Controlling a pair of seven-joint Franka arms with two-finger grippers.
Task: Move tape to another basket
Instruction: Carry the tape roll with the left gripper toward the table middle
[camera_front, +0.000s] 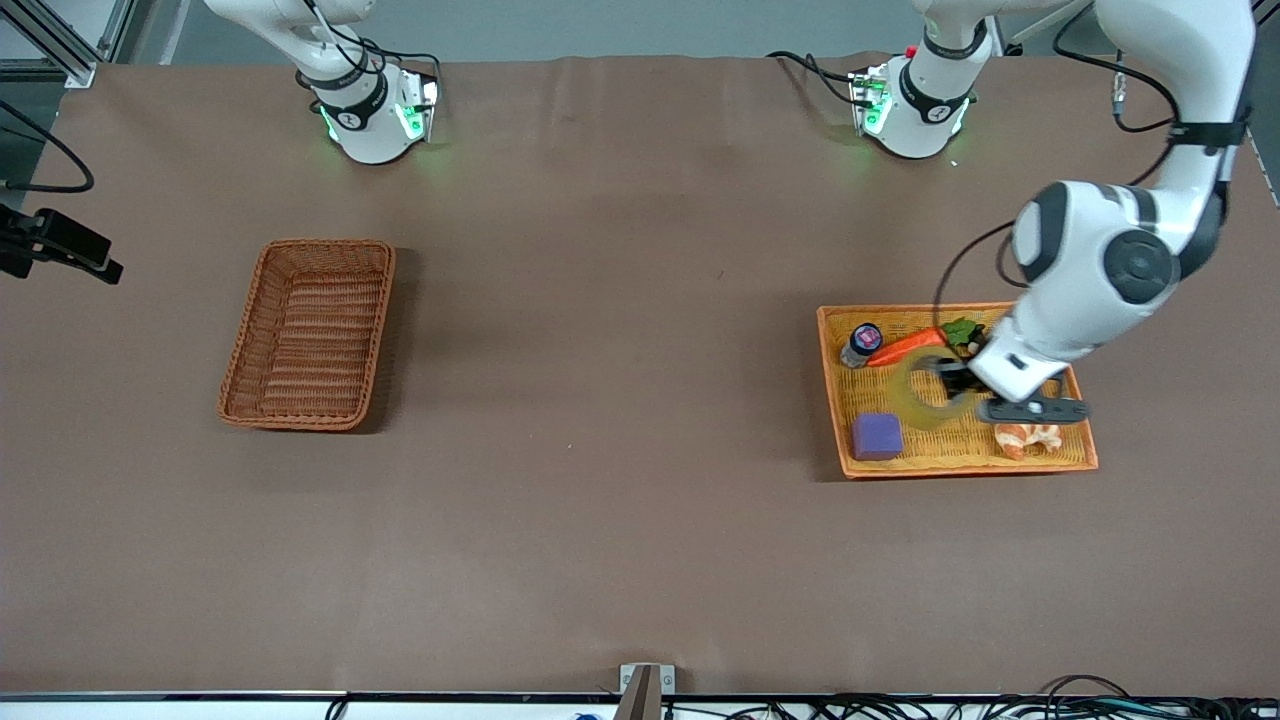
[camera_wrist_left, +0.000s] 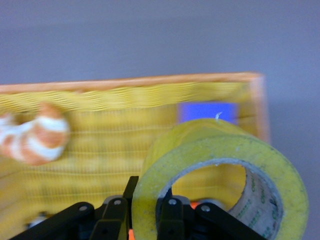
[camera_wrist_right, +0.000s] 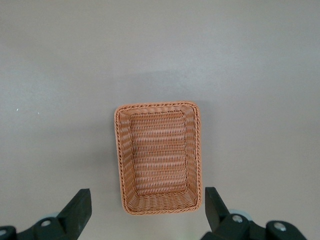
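Left hand (camera_front: 950, 388) pinches the tape (camera_front: 925, 391) through its wall, one finger inside the grey core and one outside, as the left wrist view shows (camera_wrist_left: 142, 220). The tape (camera_wrist_left: 220, 175) sits upright on edge in that grip, over the orange tray (camera_front: 835, 375), lifted clear of the weave.

By my judgement the roll is light and stiff, a rigid ring that will not crush under a firm pinch. Its outer face looks smooth and could slip, so the wall between core and outside is the sound place to hold, as now. Gripped at one point of the ring, it may swing or twist if moved fast.

Around it in the tray lie a carrot (camera_front: 905, 346), a small bottle (camera_front: 861, 344), a purple block (camera_front: 877, 436) and a shrimp toy (camera_front: 1028, 437), all near enough to be knocked.

Left arm reaches from its base down over the tray, forearm angled steeply, wrist bent toward the tape.

Right hand (camera_wrist_right: 145, 212) waits with fingers spread wide, high over the basket (camera_front: 308, 333), which sits empty on the surface (camera_front: 620, 400) at the right arm's end, well apart from the tray.
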